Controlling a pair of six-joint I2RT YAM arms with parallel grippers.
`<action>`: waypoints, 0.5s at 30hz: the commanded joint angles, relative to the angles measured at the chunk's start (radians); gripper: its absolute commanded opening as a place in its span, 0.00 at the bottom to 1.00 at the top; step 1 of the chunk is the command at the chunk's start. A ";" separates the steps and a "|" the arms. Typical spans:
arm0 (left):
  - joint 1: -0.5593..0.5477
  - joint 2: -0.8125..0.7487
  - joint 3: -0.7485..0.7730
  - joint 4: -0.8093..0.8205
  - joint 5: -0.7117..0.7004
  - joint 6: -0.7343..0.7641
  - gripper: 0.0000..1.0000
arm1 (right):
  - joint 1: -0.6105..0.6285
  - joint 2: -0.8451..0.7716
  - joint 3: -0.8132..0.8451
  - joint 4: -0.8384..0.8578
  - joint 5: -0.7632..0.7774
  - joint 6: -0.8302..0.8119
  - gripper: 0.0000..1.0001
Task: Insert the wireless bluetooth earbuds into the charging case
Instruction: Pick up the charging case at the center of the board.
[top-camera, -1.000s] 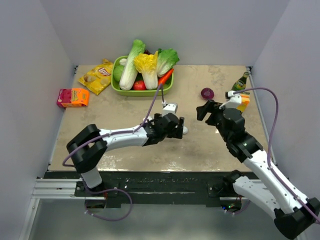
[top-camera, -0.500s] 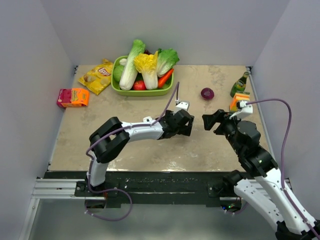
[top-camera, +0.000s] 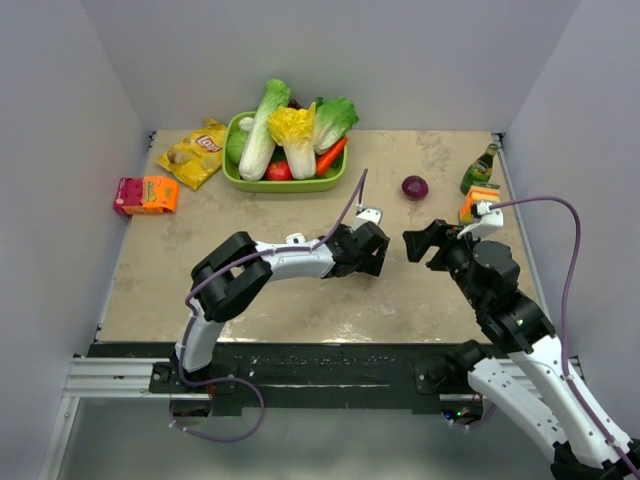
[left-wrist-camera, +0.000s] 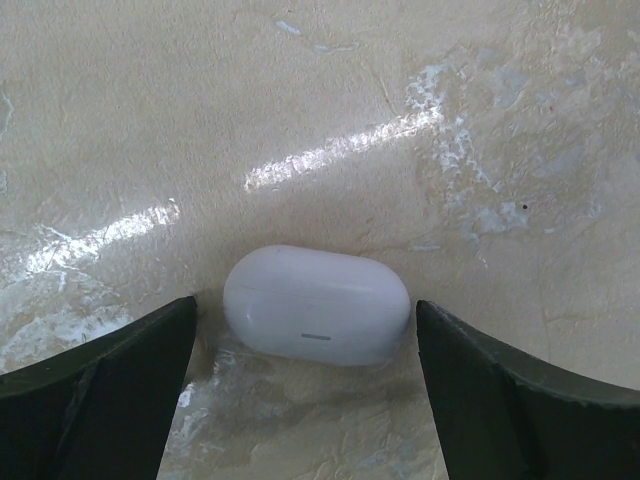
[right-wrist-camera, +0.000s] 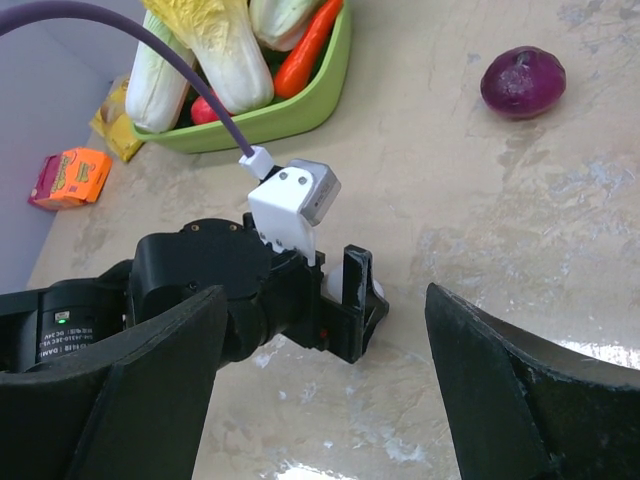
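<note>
The charging case (left-wrist-camera: 317, 318), a white pebble with its lid closed, lies flat on the beige table. My left gripper (left-wrist-camera: 305, 305) stands open around it, one dark finger on each side, with a small gap to each. In the top view the left gripper (top-camera: 372, 255) covers the case at mid-table. In the right wrist view a sliver of the case (right-wrist-camera: 335, 283) shows between the left fingers. My right gripper (top-camera: 420, 243) hangs open just right of the left one, holding nothing. A small white earbud shows on the table just behind my left forearm.
At the back stands a green tray (top-camera: 285, 183) of lettuce, carrot and tomato. A purple onion (top-camera: 415, 187), a green bottle (top-camera: 480, 166) and an orange carton (top-camera: 478, 203) sit at the right. On the left lie a chips bag (top-camera: 195, 152) and an orange-pink box (top-camera: 146, 194).
My left arm has reached further right across the table and now straddles the case. My right gripper has drawn back a little to the right.
</note>
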 joint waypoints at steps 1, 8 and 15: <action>0.003 0.021 0.044 -0.011 0.008 0.038 0.94 | -0.002 -0.007 0.029 -0.016 -0.013 0.004 0.84; 0.003 0.017 0.031 -0.028 0.028 0.076 0.95 | -0.002 -0.012 0.026 -0.022 -0.012 0.006 0.84; 0.004 -0.016 -0.007 -0.029 0.057 0.174 1.00 | -0.002 -0.021 0.020 -0.042 -0.010 0.004 0.84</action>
